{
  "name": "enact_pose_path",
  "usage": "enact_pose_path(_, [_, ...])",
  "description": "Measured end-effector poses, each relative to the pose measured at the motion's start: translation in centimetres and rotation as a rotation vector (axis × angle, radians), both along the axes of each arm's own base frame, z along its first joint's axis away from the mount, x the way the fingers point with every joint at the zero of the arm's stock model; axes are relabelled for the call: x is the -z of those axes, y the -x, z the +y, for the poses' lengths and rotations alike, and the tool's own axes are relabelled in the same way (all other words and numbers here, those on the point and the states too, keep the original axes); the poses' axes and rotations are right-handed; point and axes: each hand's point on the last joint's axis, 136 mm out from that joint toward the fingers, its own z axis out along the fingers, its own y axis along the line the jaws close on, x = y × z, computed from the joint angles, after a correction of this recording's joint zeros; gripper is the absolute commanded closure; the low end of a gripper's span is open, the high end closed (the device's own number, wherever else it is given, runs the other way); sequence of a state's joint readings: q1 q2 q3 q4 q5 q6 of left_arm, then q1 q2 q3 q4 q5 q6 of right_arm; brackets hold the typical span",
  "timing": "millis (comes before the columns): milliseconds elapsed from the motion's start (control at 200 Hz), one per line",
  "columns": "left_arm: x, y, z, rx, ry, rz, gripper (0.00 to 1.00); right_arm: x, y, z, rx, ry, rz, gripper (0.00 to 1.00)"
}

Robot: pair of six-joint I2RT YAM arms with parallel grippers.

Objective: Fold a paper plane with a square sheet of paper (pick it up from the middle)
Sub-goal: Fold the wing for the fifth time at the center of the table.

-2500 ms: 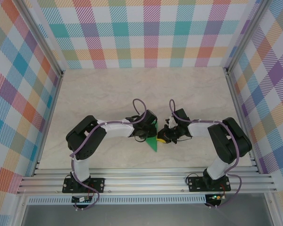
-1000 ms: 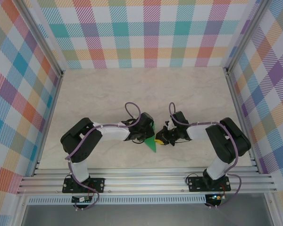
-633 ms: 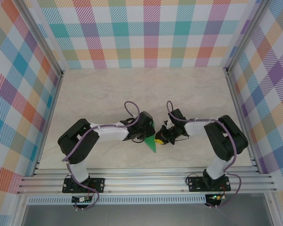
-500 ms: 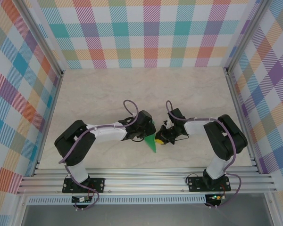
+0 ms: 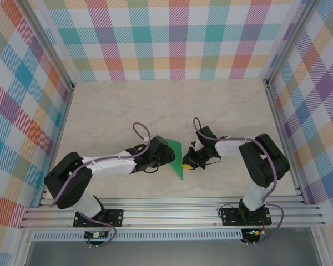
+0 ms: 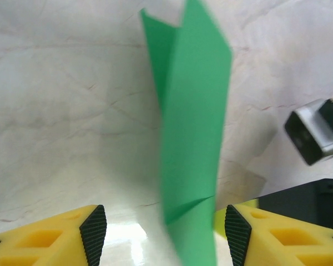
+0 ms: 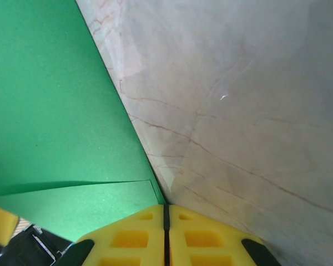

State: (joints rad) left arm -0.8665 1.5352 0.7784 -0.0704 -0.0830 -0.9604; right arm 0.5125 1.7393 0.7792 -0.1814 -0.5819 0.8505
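The green sheet of paper (image 5: 177, 159) is folded into a narrow pointed shape and sits at mid-table between the two arms. In the left wrist view the paper (image 6: 191, 127) stands up on edge, with a crease low down. My left gripper (image 6: 165, 233) is open, its black pads wide on either side of the paper and clear of it. In the top view the left gripper (image 5: 167, 154) sits just left of the paper. My right gripper (image 7: 166, 213) is shut, and the right edge of the paper (image 7: 55, 111) runs into its seam. From above, the right gripper (image 5: 186, 164) is at the paper's right side.
The marble-pattern tabletop (image 5: 227, 111) has open room behind and to either side of the arms. Checked walls and metal rails (image 5: 61, 105) close it in. Part of the right arm's wrist (image 6: 316, 133) shows at the right in the left wrist view.
My left gripper has opened and let go of the paper. The left arm has risen a little and drawn back to the left, uncovering more of the paper. The right gripper has stayed shut.
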Motion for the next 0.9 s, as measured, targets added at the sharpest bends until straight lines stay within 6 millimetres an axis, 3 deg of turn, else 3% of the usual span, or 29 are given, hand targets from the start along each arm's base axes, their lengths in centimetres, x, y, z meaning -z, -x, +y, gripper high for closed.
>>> enact_pose_path(105, [1.0,0.7,0.2,0.001,0.013,0.028,0.41,0.0,0.0,0.0,-0.002,0.003,0.000,0.92])
enact_pose_path(270, [0.8,0.4,-1.1,0.010,0.074,0.028,0.41,0.0,0.0,0.0,-0.002,0.006,0.004,0.92])
enact_pose_path(370, [0.9,0.3,-1.9,0.024,0.102,0.032,0.47,0.0,0.0,0.0,-0.004,0.008,0.002,0.92])
enact_pose_path(810, [1.3,-0.8,-4.1,0.061,0.098,0.055,1.00,-0.1,0.0,0.0,-0.033,0.012,-0.031,0.87])
enact_pose_path(900, [1.0,-1.0,-4.4,0.061,0.088,0.060,1.00,-0.2,-0.2,-0.1,-0.055,0.034,-0.081,0.84])
